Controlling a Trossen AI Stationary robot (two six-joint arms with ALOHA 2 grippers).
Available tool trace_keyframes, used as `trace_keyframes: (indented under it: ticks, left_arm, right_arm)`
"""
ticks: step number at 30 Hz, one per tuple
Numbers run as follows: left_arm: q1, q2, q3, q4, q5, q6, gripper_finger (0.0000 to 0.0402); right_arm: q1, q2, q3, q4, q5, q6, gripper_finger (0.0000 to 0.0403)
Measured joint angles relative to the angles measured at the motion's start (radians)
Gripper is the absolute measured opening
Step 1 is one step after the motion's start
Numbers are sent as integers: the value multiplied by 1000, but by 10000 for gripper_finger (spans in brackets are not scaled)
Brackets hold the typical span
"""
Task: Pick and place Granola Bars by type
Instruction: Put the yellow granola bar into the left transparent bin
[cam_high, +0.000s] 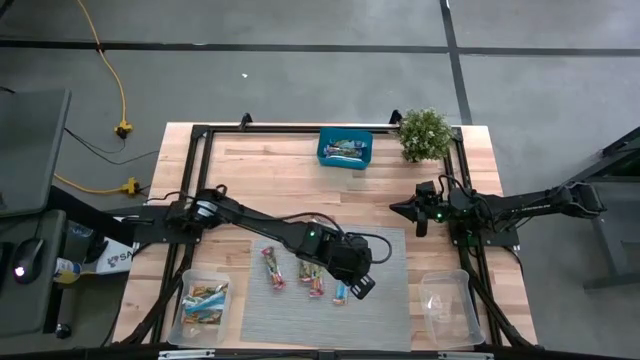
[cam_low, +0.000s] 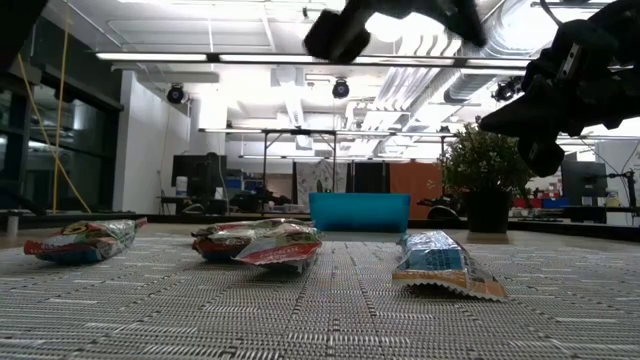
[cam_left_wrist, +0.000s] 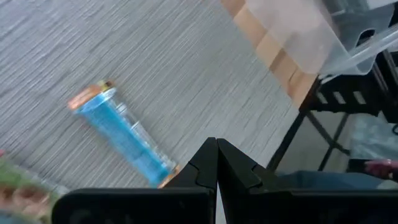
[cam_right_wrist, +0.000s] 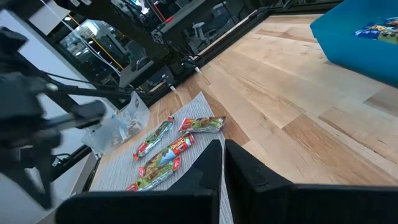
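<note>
High view: the left gripper (cam_high: 362, 283), fingers pressed together and empty, hangs over the grey mat (cam_high: 385, 300), just at three o'clock of a light blue granola bar (cam_high: 340, 292). Red-green granola bars (cam_high: 272, 266) lie at nine o'clock of it. The tub at the mat's nine o'clock (cam_high: 203, 305) holds several wrapped bars; the tub at three o'clock (cam_high: 447, 304) looks empty. The teal box (cam_high: 345, 150) at twelve o'clock holds bars. The right gripper (cam_high: 400, 209) waits closed, empty, over bare wood.

Low view: three red-green bars and the blue one lie on the mat, the teal box behind.

Left wrist view: shut fingers (cam_left_wrist: 214, 163) beside the blue bar.

Right wrist view: closed fingers (cam_right_wrist: 222, 163); bars in the teal box.
</note>
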Motion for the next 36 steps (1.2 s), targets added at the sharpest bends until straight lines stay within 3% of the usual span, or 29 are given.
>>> trace_keyframes:
  ticks: [6, 10, 14, 26, 30, 36]
  left_arm:
    - [5, 22, 1, -8, 0, -8, 4]
    - [4, 22, 1, -65, -81, 3, 19]
    - [4, 22, 1, -107, -100, -16, 53]
    - [6, 122, 5, -70, -67, -66, 215]
    - [10, 143, 3, -112, -60, -98, 237]
    - [10, 166, 1, -133, -38, -121, 239]
  right_arm:
    - [0, 0, 0, 0, 0, 0, 0]
    - [0, 0, 0, 0, 0, 0, 0]
    - [0, 0, 0, -1, 0, 0, 0]
    - [0, 0, 0, -1, 0, 0, 0]
    - [0, -3, 0, -2, 0, 0, 0]
    - [0, 0, 0, -2, 0, 0, 0]
